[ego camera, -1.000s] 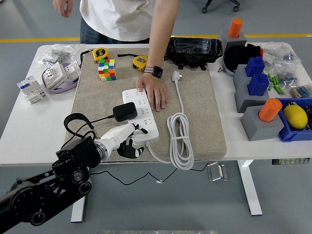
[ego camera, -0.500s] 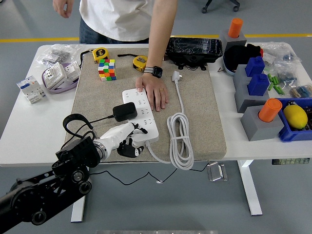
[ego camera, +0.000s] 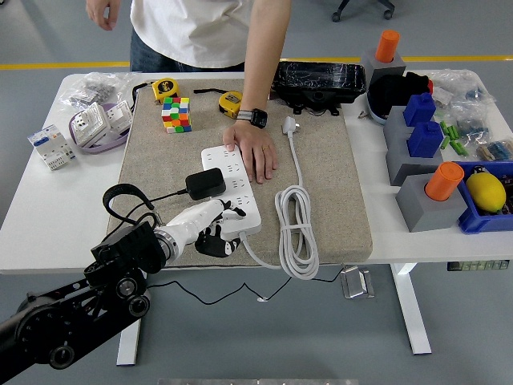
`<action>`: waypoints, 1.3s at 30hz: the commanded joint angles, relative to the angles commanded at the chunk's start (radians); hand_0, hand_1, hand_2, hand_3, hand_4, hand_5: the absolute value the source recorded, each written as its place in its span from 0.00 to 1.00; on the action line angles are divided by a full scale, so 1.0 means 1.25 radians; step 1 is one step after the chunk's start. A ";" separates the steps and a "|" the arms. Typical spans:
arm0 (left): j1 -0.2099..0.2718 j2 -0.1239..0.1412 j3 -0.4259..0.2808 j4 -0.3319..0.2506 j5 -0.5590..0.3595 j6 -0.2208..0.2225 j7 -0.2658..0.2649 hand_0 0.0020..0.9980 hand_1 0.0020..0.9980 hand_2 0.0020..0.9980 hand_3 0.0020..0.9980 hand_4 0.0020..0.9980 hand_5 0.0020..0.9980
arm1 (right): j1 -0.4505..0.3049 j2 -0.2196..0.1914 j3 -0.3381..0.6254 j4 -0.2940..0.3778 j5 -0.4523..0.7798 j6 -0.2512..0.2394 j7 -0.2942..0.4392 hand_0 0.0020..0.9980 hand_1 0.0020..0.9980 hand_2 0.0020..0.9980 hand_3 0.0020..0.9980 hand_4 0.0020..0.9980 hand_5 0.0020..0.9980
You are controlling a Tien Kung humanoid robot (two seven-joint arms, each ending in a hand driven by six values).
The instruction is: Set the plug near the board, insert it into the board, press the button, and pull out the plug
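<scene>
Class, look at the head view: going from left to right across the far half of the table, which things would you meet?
white switch boxes → Rubik's cube → yellow tape measure → black tray → blue blocks → lemon

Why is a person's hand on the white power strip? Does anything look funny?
Nothing looks broken or spilled. The person's hand presses flat on the power strip, apparently steadying it. The black plug sits at its left edge, and the robot's left hand reaches its near end.
</scene>
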 joint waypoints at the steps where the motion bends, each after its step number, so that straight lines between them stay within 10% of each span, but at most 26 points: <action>1: 0.001 0.000 0.000 0.006 0.003 0.001 0.000 0.06 0.06 0.15 0.78 0.64 0.13 | 0.000 0.000 0.000 0.001 0.000 0.000 0.000 0.61 0.63 0.62 0.55 0.94 0.48; 25: 0.006 0.007 -0.020 -0.022 -0.050 0.025 -0.050 0.06 0.06 0.14 0.71 0.71 0.21 | 0.000 0.000 0.000 0.002 0.000 0.000 0.000 0.61 0.63 0.62 0.55 0.94 0.48; 39: 0.029 0.009 -0.045 -0.009 -0.281 0.214 -0.271 0.19 0.19 0.24 0.44 0.79 0.35 | 0.003 0.001 0.000 0.001 0.000 -0.001 0.001 0.61 0.63 0.62 0.55 0.94 0.48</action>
